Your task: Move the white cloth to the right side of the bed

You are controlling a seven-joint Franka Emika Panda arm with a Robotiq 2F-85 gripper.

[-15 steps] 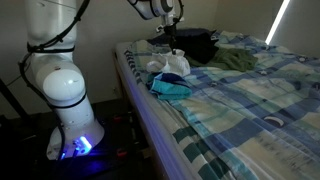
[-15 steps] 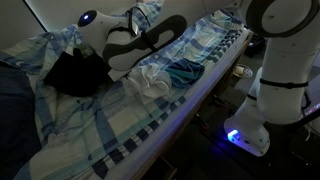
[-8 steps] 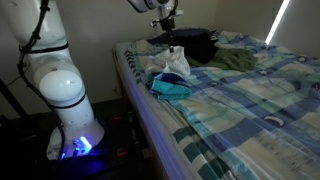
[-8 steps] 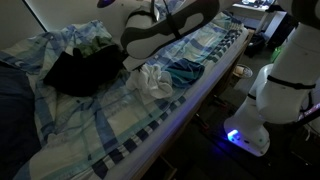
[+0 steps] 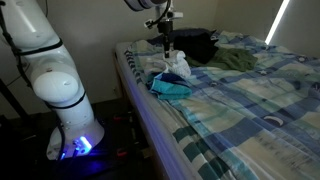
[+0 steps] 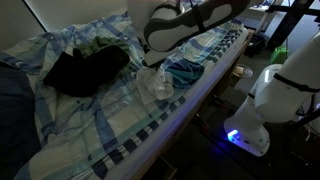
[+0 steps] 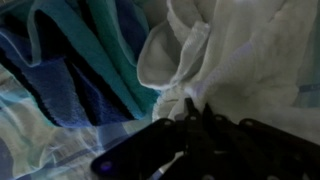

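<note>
The white cloth (image 5: 177,66) lies bunched near the bed's edge, with its top pulled up into a peak. It also shows in the other exterior view (image 6: 157,82) and fills the upper right of the wrist view (image 7: 240,50). My gripper (image 5: 167,48) stands right above it, pointing down. In the wrist view the gripper (image 7: 195,103) has its fingers pressed together on a fold of the white cloth. In an exterior view the arm (image 6: 190,20) reaches over the bed and hides the grip.
A teal cloth (image 5: 170,88) lies beside the white one, also in the wrist view (image 7: 100,60). A black garment (image 5: 190,45) and a green garment (image 5: 237,60) lie farther in on the plaid blanket (image 5: 250,100). The robot base (image 5: 65,142) stands beside the bed.
The arm has swung and risen over the bed. The white cloth's top has been drawn up and it has shifted slightly along the bed edge.
</note>
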